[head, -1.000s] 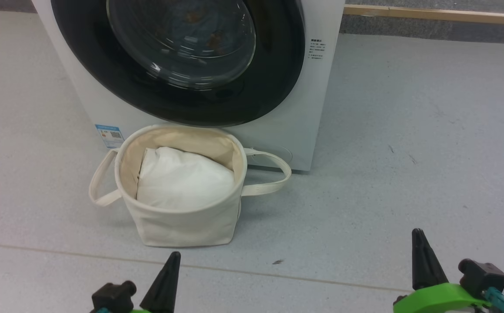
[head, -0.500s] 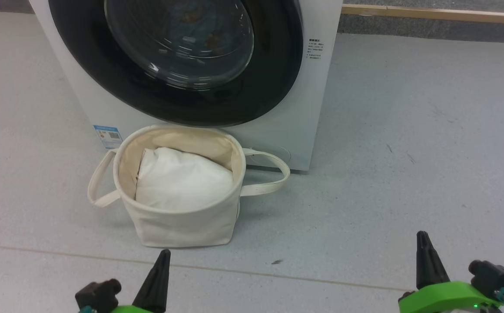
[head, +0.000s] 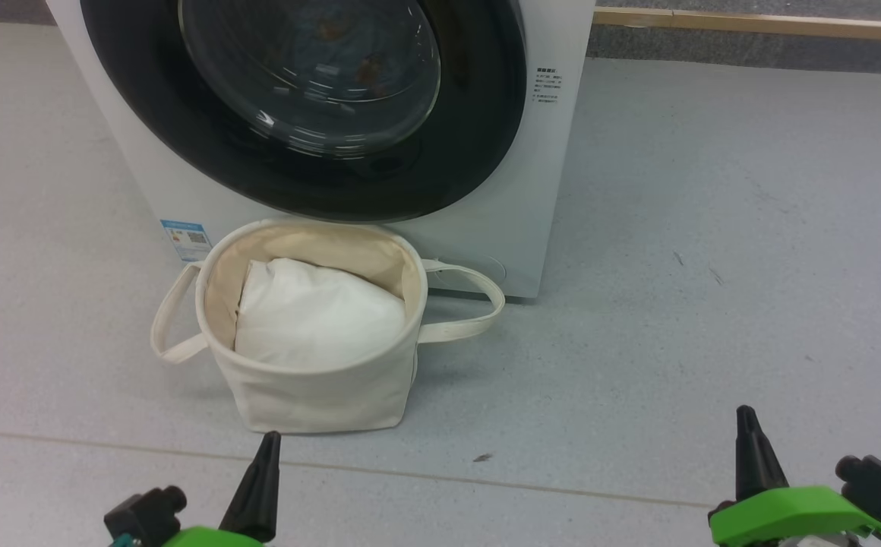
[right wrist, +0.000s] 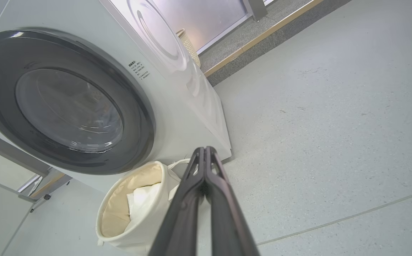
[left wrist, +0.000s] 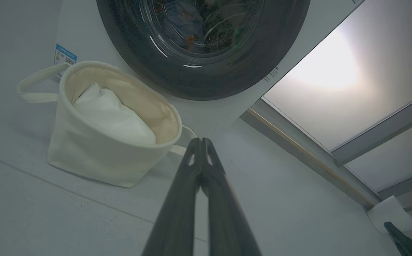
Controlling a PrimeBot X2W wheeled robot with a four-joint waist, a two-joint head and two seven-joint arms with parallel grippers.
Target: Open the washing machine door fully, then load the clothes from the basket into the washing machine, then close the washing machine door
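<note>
The washing machine [head: 539,197], upper centre, bears illegible small text [head: 547,85] right of its closed door [head: 486,137] and a blue sticker [head: 186,238] behind the basket [head: 311,391]. Left gripper [left wrist: 200,141] and right gripper [right wrist: 204,149] are pinched together.

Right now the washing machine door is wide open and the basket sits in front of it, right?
Not quite. The washing machine door is shut, flat against the front, as the head view shows. The basket does sit in front of it.

The box-shaped washing machine [head: 525,216] is white, its round door [head: 304,76] rimmed glossy black; the round canvas basket [head: 319,396] is cream, the pillow-like bundle of clothes in it plain white; the floor [head: 714,266] speckled grey.
</note>
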